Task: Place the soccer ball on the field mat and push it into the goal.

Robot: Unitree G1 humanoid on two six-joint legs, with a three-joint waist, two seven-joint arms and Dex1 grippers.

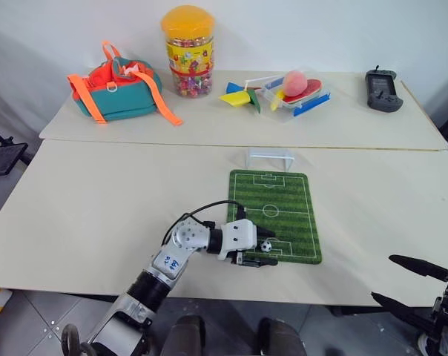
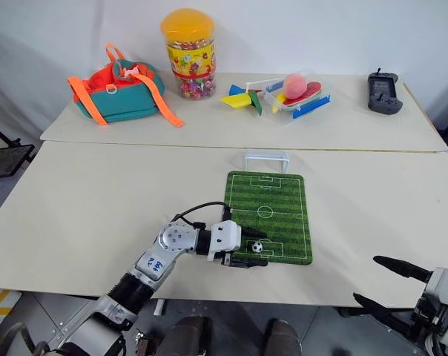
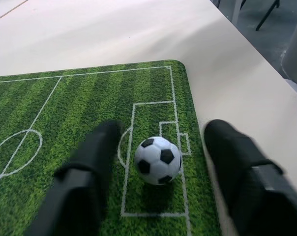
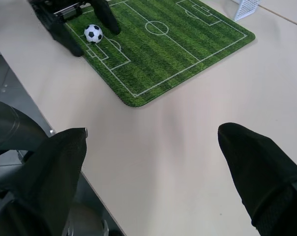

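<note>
Placing step done: soccer ball [image 3: 158, 160] rests on field mat [image 3: 79, 103] between released left jaws [image 3: 156, 167], untouched. Right jaws [image 4: 153, 172] spread, empty. Next: push ball up pitch toward goal [image 1: 269, 157].

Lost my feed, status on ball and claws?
Left claw open, straddling soccer ball. Ball on field mat, near end. Right claw open, empty. Path to goal clear.

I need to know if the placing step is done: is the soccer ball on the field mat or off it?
On it. The soccer ball rests on the field mat between the left gripper's open fingers, untouched.
</note>
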